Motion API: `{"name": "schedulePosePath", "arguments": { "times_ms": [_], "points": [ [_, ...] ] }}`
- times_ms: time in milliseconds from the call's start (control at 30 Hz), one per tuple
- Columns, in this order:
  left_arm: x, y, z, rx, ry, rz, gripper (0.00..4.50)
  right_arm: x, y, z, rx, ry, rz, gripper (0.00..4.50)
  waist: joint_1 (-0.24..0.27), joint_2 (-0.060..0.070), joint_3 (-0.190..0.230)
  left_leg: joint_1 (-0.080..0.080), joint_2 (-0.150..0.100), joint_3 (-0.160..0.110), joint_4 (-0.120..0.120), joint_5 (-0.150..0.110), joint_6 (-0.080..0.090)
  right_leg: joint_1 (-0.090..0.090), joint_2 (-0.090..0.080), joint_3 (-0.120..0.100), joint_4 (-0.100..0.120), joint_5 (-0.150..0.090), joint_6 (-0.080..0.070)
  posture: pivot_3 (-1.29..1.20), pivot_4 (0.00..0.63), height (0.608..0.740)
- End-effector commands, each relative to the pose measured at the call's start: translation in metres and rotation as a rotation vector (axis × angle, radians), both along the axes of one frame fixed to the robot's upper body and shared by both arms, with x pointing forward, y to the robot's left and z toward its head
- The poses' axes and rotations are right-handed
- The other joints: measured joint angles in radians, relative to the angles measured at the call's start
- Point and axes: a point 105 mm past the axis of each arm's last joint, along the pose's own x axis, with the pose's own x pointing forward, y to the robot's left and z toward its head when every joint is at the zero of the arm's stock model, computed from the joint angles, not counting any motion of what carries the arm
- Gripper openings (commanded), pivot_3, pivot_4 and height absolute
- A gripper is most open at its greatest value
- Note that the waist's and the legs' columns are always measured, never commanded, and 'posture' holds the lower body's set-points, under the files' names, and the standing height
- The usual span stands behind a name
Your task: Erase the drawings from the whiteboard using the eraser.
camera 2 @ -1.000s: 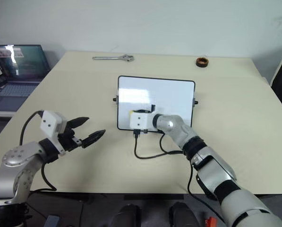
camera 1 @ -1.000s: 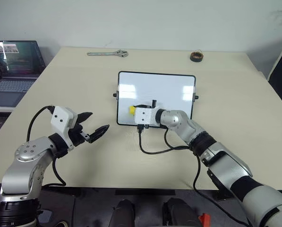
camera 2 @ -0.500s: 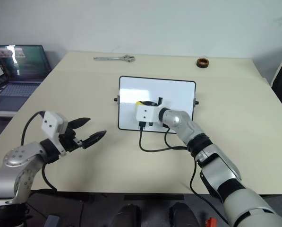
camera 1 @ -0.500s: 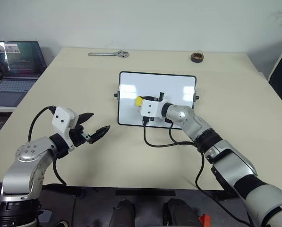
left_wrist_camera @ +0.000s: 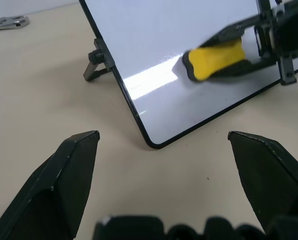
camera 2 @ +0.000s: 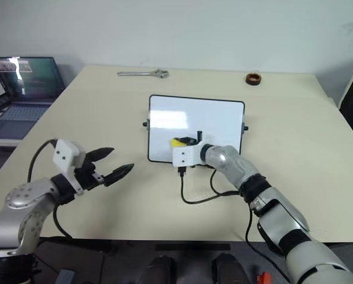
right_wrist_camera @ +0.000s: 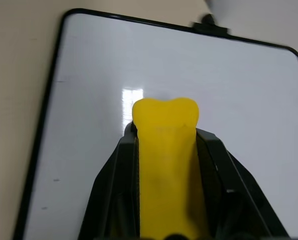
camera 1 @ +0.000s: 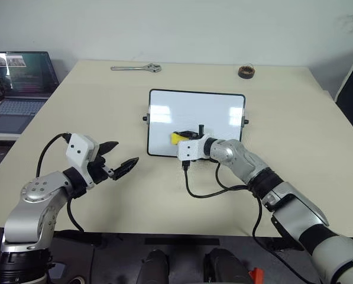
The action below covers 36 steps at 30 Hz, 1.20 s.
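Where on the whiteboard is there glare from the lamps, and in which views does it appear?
Left eye view: a pale reflection band lies across the whiteboard, above the eraser. Left wrist view: a bright streak runs along the board beside the eraser's end. Right wrist view: a small bright patch sits just beyond the eraser's tip, held in the right gripper.

The laptop (camera 1: 13, 83) is cut off by the picture's left edge.

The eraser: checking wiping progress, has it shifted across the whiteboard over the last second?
Yes. The eraser, clamped in the right gripper, has moved rightward from the whiteboard's lower-left corner toward its lower middle.
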Motion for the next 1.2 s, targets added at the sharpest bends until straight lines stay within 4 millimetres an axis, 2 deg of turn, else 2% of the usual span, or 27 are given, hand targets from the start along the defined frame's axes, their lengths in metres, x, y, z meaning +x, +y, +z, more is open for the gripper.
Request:
{"name": "schedulePosePath", "arguments": {
  "times_ms": [33, 133, 200, 267, 333, 433, 567, 633, 733, 800, 1000, 1200],
  "points": [
    [0.002, -0.021, 0.015, 0.002, -0.048, -0.091, 4.5, -0.004, -0.018, 0.039, 0.278, 0.041, -0.092, 1.14, 0.002, 0.0, 0.0, -0.004, 0.001, -0.001, 0.0, 0.0, 0.0, -0.002, 0.0, -0.001, -0.001, 0.0, 0.0, 0.0, 0.15, 0.74],
    [0.007, -0.05, 0.02, 0.008, -0.052, -0.207, 4.5, -0.023, -0.044, 0.055, 0.484, 0.149, -0.152, 1.14, 0.003, 0.0, 0.0, -0.013, 0.001, -0.004, 0.0, 0.0, 0.0, -0.007, -0.001, -0.004, -0.004, 0.0, 0.0, 0.0, 0.15, 0.74],
    [0.008, -0.064, 0.021, 0.013, -0.048, -0.264, 4.5, -0.035, -0.056, 0.057, 0.552, 0.215, -0.181, 1.14, 0.004, 0.0, 0.0, -0.014, 0.001, -0.003, -0.001, 0.0, -0.001, -0.008, -0.002, -0.003, -0.005, 0.0, 0.001, 0.0, 0.15, 0.74],
    [0.008, -0.084, 0.023, 0.006, -0.037, -0.346, 4.5, -0.05, -0.076, 0.058, 0.622, 0.269, -0.233, 1.14, 0.002, 0.001, 0.0, -0.015, 0.0, -0.001, -0.001, -0.001, -0.001, -0.009, -0.002, -0.002, -0.007, -0.001, 0.002, 0.0, 0.15, 0.74],
    [0.007, -0.112, 0.025, 0.012, -0.037, -0.464, 4.5, -0.068, -0.105, 0.06, 0.684, 0.296, -0.319, 1.14, 0.001, 0.001, 0.001, -0.015, 0.0, -0.001, -0.002, -0.001, -0.001, -0.009, -0.003, -0.002, -0.008, -0.001, 0.003, 0.0, 0.15, 0.74],
    [0.008, -0.15, 0.029, 0.013, -0.051, -0.623, 4.5, -0.091, -0.148, 0.053, 0.735, 0.348, -0.481, 1.14, 0.012, 0.002, 0.001, -0.015, -0.003, -0.002, -0.001, -0.002, -0.001, -0.009, 0.0, -0.003, -0.008, -0.002, 0.003, 0.0, 0.15, 0.74],
    [0.006, -0.176, 0.032, 0.018, -0.051, -0.761, 4.5, -0.101, -0.187, 0.028, 0.78, 0.42, -0.723, 1.14, -0.006, 0.002, 0.001, -0.012, -0.005, 0.001, 0.0, -0.001, -0.001, -0.008, 0.002, 0.0, -0.006, -0.001, 0.003, 0.0, 0.15, 0.74],
    [0.006, -0.187, 0.031, 0.036, -0.049, -0.822, 4.5, -0.101, -0.199, 0.019, 0.804, 0.441, -0.805, 1.14, -0.014, 0.003, 0.001, -0.011, -0.003, 0.003, -0.001, -0.001, -0.001, -0.008, 0.003, 0.001, -0.005, -0.001, 0.003, 0.0, 0.15, 0.74],
    [0.006, -0.208, 0.032, 0.049, -0.058, -0.913, 4.5, -0.088, -0.216, 0.01, 0.878, 0.423, -0.924, 1.14, -0.024, 0.003, 0.002, -0.011, -0.002, 0.002, -0.001, -0.001, -0.001, -0.009, 0.004, 0.001, -0.004, -0.001, 0.002, 0.0, 0.15, 0.74],
    [0.005, -0.214, 0.031, 0.065, -0.056, -0.952, 4.5, -0.079, -0.221, 0.005, 0.915, 0.423, -0.962, 1.14, -0.027, 0.003, 0.002, -0.011, -0.003, 0.003, -0.001, -0.001, -0.001, -0.009, 0.006, 0.001, -0.004, -0.001, 0.002, 0.0, 0.15, 0.74],
    [0.006, -0.216, 0.027, 0.104, -0.074, -0.969, 4.5, -0.055, -0.237, -0.008, 1.001, 0.401, -1.068, 1.14, -0.024, 0.004, 0.002, -0.013, -0.004, 0.004, -0.001, -0.001, -0.001, -0.01, 0.005, 0.002, -0.006, -0.001, 0.002, 0.0, 0.15, 0.74],
    [0.005, -0.205, 0.023, 0.114, -0.074, -0.926, 4.5, -0.034, -0.248, -0.017, 1.026, 0.361, -1.127, 1.14, -0.025, 0.004, 0.003, -0.013, -0.004, 0.004, -0.001, -0.001, -0.001, -0.01, 0.004, 0.002, -0.005, -0.001, 0.002, 0.0, 0.15, 0.74]
  ]
}}
